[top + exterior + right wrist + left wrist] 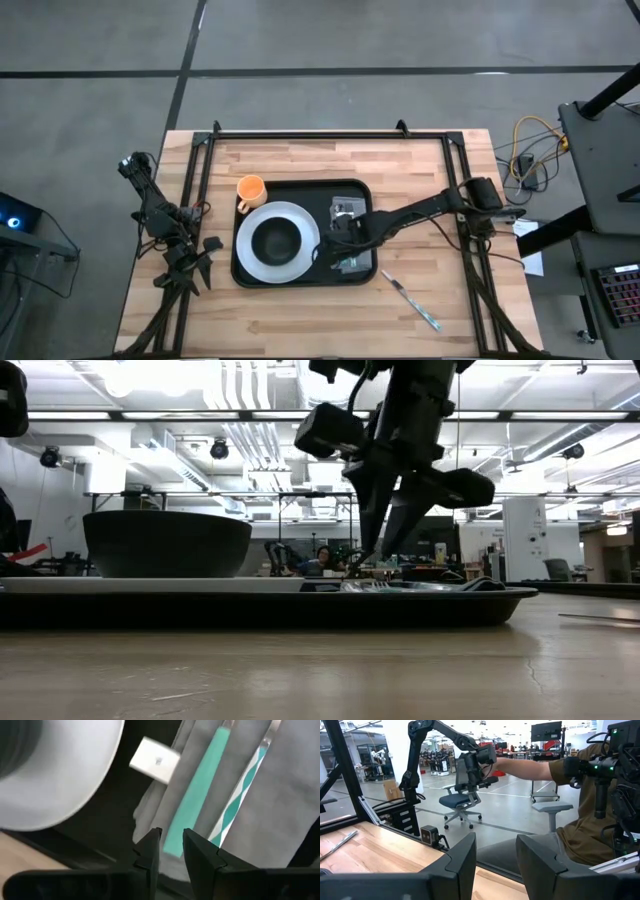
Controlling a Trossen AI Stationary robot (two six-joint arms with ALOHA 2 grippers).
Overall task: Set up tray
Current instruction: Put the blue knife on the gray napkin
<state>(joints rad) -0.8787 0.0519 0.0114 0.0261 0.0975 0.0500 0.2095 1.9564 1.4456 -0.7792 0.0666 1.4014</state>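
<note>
- Tray (300,278) mid-bench, plate (277,240) and bowl (277,238) on its left half.
- Right tool (347,240) directly above napkin (350,235), fingers slightly apart, empty, astride teal-handled cutlery (192,805), long axis running away from tool.
- Left tool (495,860) parked at bench's left edge, parted.

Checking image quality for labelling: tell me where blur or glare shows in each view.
High view: even light, sharp. Low view: ceiling lights flare, the tray is dark against them. Right wrist view: the plate and teal-handled cutlery look soft. Left wrist view: sharp.
</note>
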